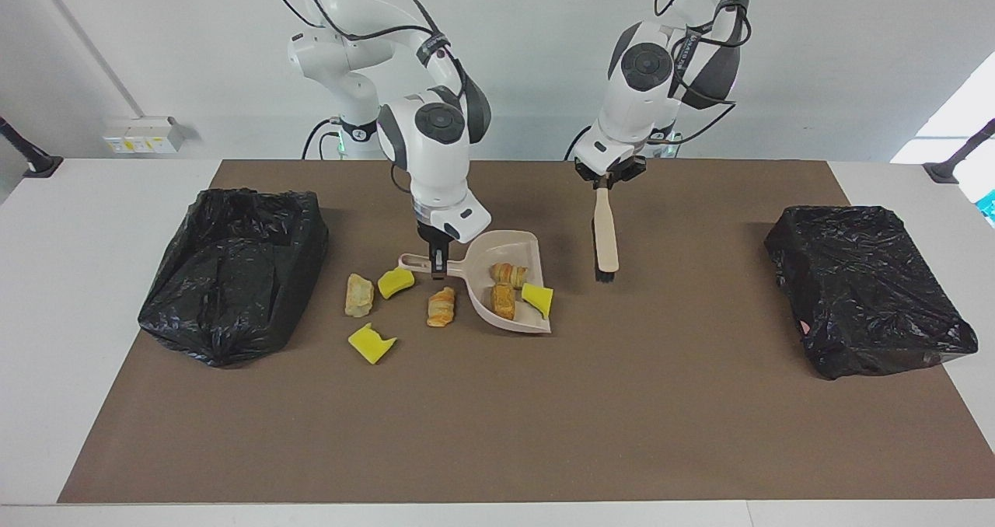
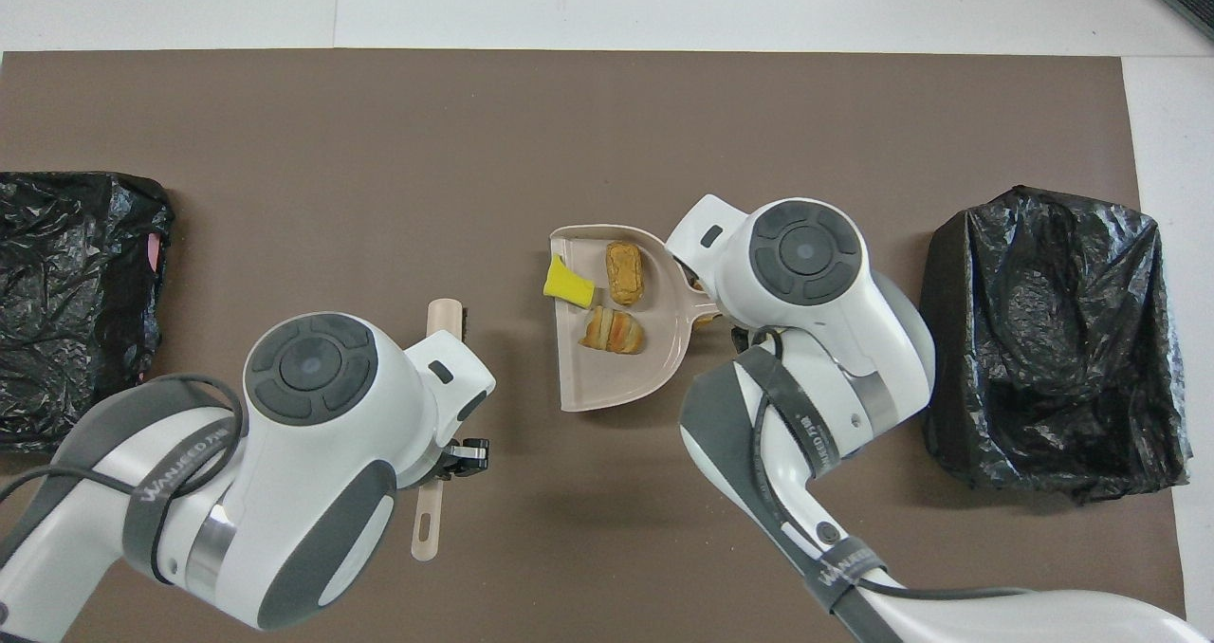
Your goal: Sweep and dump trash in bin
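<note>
Beige dustpan [image 1: 509, 282] holding trash [image 1: 513, 287], right pincer [image 1: 439, 266] grasping its handle, left pincer [image 1: 609, 177] grasping brush [image 1: 605, 235].

trash [image 1: 509, 286] in dustpan [image 1: 505, 246]

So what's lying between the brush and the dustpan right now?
Nothing: in both views only bare brown mat separates the brush, held by the left gripper, from the dustpan, whose handle the right gripper grips.
</note>
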Controlling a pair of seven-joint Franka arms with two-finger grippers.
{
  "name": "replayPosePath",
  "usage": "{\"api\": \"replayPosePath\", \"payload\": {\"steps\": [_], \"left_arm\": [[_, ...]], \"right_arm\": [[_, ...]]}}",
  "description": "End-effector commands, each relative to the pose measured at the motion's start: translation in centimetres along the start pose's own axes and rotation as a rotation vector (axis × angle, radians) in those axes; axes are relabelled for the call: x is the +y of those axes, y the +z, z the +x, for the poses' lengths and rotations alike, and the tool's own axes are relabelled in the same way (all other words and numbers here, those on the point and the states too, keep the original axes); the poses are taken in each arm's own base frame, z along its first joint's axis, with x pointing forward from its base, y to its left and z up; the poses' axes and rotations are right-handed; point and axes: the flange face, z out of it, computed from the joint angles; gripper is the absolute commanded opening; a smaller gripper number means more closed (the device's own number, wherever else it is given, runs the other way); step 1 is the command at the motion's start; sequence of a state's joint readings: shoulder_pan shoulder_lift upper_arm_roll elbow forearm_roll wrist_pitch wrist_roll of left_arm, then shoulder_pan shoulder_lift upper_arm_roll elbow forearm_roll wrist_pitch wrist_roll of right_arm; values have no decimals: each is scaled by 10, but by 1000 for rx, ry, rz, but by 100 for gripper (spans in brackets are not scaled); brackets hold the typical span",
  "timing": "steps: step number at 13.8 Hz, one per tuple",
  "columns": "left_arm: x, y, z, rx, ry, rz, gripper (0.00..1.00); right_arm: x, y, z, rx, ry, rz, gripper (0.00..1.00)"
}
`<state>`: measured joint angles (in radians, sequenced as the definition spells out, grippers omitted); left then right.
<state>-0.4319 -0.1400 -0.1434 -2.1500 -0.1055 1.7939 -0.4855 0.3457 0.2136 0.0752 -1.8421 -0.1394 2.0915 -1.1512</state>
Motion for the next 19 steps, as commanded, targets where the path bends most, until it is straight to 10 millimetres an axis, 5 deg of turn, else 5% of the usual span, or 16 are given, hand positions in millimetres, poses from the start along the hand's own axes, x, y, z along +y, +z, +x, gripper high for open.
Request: {"api": "replayPosePath", "payload": {"steps": [1, 3, 8, 11, 14, 17, 19], "left_arm": [[16, 18, -41, 101, -82, -46, 0], [55, 41, -58, 124, -81, -52, 0], [80, 82, -91, 109, 7, -15, 0], [80, 99, -90, 108, 6, -12, 0], [82, 107, -86, 114, -13, -22, 0], [83, 112, -83, 121, -28, -35, 0], [82, 114, -83, 114, -33, -37, 0]], "right_arm": [[12, -35, -49, 30, -15, 18, 0], [24, -54, -86, 55, -36, 42, 0], [40, -94, -204, 73, -13, 68, 0], [26, -110, -291, 56, -2, 60, 0], [10, -107, -380, 32, 5, 50, 0], [-8, -106, -438, -94, 27, 71, 0], [-19, -107, -457, -189, 23, 76, 0]]}}
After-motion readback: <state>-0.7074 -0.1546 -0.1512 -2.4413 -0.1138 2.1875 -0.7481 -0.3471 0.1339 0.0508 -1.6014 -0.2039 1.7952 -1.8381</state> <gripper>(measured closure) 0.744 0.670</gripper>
